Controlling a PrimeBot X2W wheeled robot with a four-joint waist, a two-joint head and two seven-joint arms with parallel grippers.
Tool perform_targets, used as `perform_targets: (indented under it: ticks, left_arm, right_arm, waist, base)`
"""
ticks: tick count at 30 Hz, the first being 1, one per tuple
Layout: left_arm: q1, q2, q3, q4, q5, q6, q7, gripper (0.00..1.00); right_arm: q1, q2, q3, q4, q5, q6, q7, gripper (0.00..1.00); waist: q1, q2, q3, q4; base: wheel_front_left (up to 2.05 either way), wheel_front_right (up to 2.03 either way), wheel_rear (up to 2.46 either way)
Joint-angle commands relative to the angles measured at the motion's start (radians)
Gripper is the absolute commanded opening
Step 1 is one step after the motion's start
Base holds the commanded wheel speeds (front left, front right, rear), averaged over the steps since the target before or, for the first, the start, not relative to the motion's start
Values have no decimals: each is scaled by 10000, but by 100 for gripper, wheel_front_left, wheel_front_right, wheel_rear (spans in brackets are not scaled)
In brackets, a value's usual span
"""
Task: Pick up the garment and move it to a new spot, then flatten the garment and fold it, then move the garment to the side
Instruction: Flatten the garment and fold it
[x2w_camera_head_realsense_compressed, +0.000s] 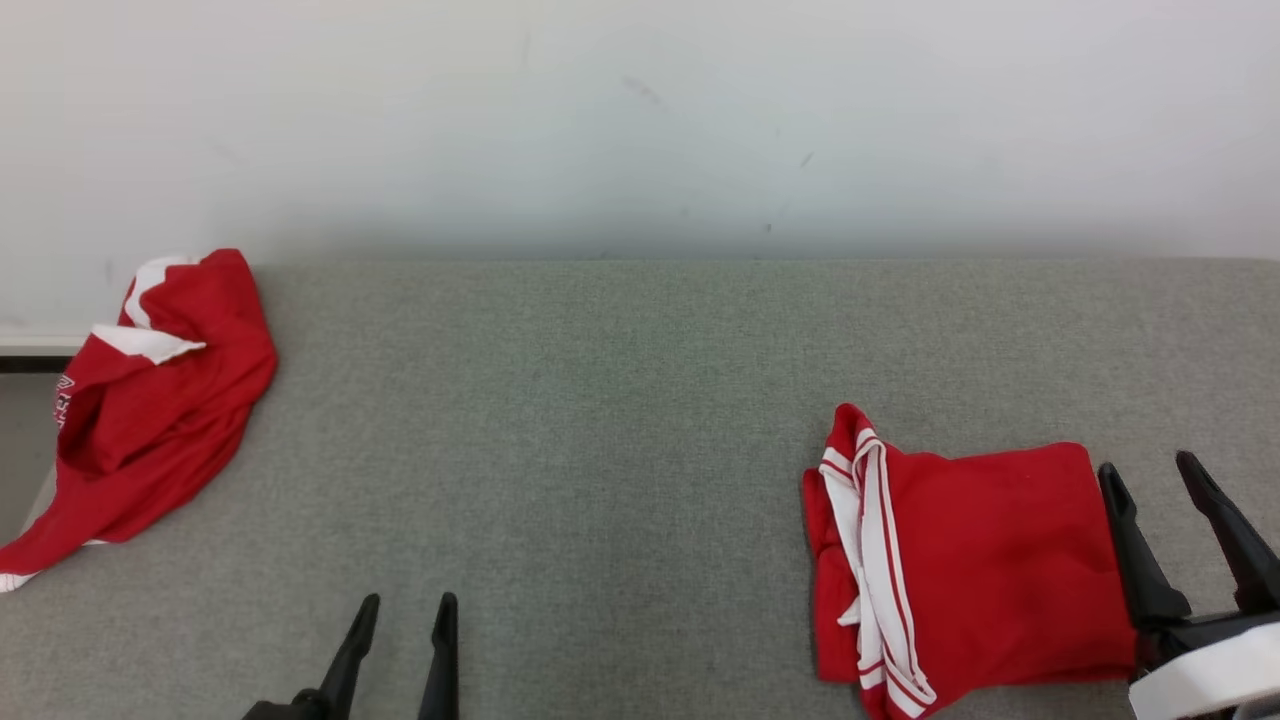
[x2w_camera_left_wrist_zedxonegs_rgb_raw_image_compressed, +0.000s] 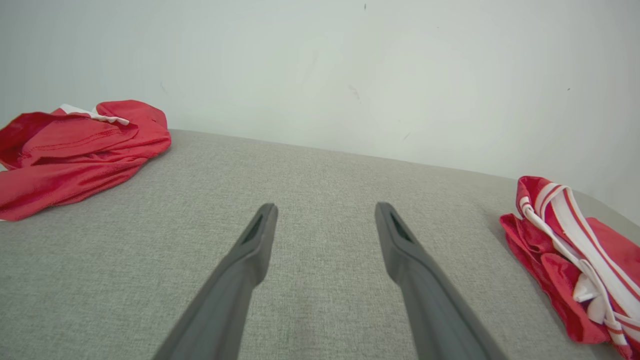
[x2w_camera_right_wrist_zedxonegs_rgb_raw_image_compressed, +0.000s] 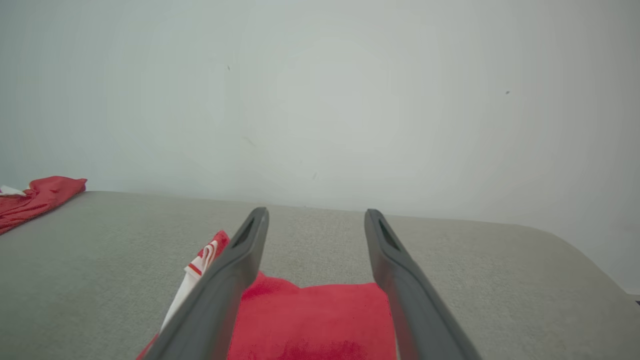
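Already folded and lying at the near right of the grey surface (x2w_camera_head_realsense_compressed: 600, 400): red garment (x2w_camera_head_realsense_compressed: 980, 570), white-striped trim turned left. Just beside its right edge, right pincer (x2w_camera_head_realsense_compressed: 1148, 465), released, fingers spread, holding nothing; contact with the cloth impossible to tell. At near left, left pincer (x2w_camera_head_realsense_compressed: 410, 600), likewise released and empty, over the surface. At the far left edge, near the white wall (x2w_camera_head_realsense_compressed: 640, 120), crumpled red cloth (x2w_camera_head_realsense_compressed: 150, 400), well apart from both.

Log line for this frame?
folded garment right | crumpled garment far left | left gripper open, empty | right gripper open, at folded garment's edge
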Motion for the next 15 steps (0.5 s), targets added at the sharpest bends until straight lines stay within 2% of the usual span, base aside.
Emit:
perform_targets:
  ticks: [1,7,14,15]
  left_arm:
    - [215,31,65,-49,101,14,-1,100]
    - [412,29,188,-107,121,50,-1,100]
    - [478,31,191,-182,123,18,-1,100]
    - [471,31,190,-183,130,13,-1,100]
  right_arm:
    - [359,-54,-272,306,-307,-19,-473,100]
    - [1019,-123,-960,1401,-1204,-19,-1503,100]
    - [1053,216,-1353,2021,-1654,-19,-1769,100]
    - [973,252,-1303,1990,-1661,-19,-1778,82]
  waist:
    - [0,-1,-154,-108]
    - [0,-1,-417,-331]
    - [0,-1,-402,-476]
    - [0,-1,-387,-480]
  base:
    - [0,0,0]
    - [0,0,0]
    - [0,0,0]
    - [0,0,0]
